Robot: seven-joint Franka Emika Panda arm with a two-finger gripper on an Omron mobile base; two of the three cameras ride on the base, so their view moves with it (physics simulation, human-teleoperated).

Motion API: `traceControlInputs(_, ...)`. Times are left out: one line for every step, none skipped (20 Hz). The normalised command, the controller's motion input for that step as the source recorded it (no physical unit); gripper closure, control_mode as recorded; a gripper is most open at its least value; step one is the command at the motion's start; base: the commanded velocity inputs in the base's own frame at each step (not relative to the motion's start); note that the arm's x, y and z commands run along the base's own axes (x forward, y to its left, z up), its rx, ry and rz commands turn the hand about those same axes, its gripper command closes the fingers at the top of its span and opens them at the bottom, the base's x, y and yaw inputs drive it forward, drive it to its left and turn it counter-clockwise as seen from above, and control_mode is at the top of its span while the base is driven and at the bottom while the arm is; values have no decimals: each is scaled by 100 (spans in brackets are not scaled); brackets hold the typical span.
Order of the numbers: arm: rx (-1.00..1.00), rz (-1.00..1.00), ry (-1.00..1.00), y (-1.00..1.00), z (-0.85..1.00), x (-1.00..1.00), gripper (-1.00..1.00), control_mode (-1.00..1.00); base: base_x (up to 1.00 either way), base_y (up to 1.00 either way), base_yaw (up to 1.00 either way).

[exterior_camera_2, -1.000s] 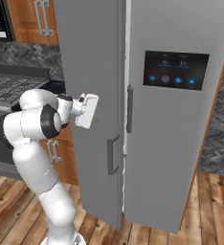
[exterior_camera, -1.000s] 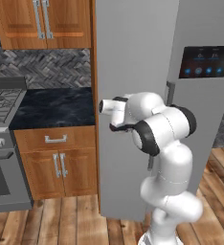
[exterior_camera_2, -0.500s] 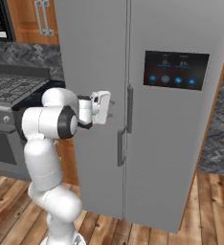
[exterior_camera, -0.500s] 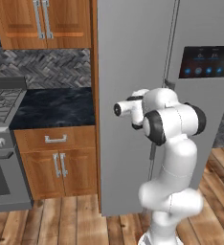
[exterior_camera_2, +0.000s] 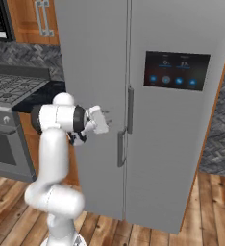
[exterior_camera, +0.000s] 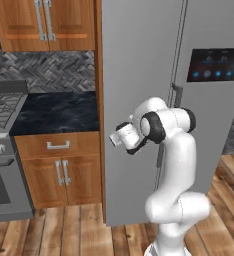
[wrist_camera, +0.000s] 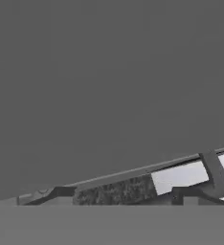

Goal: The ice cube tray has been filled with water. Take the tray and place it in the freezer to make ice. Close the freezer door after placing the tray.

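Freezer door point(exterior_camera_2: 93, 96) looks shut, flush beside the panel door point(exterior_camera_2: 181, 120); seam between them narrow and even. Pincer point(exterior_camera_2: 105, 121) pressed at or just off the steel face, left of the bar handle point(exterior_camera_2: 120, 149); whether released or clenched cannot be told (fingertips too dark and small against the grey). Ice cube tray presumably inside the freezer point(exterior_camera: 154, 100), contents hidden. Door judged heavy, stiff, slick-faced; best pushed flat or taken by the handle. Tray judged light, spill-prone. Dark countertop point(exterior_camera: 54, 112) at left.
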Motion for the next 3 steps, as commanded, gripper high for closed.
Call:
traceControlInputs(23, 49, -3, -97, 8, 51, -100, -100, 0, 0, 0)
traceControlInputs(24, 50, -5, -99, 14, 32, -100, -100, 0, 0, 0)
traceControlInputs(24, 49, -6, -100, 17, 15, -100, -100, 0, 0, 0)
